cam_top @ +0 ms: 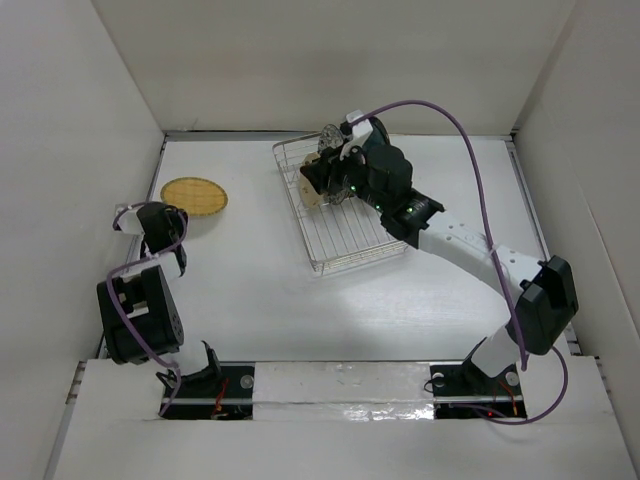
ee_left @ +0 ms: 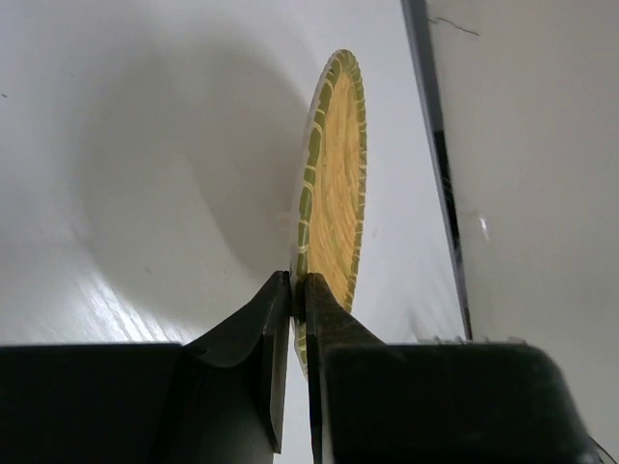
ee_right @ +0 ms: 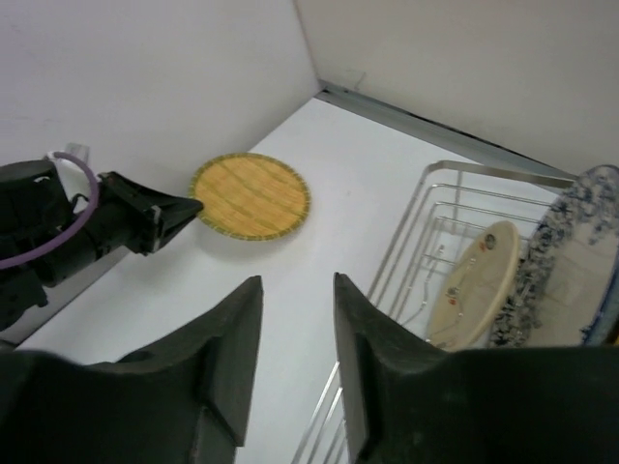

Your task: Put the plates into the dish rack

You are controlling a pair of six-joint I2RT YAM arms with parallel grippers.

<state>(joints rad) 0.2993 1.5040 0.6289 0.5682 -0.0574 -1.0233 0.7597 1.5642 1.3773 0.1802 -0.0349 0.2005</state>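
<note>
Left end effector: clamped on rim of yellow woven plate
Right end effector: parted, empty, over the dish rack

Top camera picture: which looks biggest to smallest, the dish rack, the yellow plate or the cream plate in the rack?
1. dish rack, clearly biggest.
2. yellow plate.
3. cream plate looks smallest, but it stands tilted and partly hidden by the arm, so unsure.
</note>
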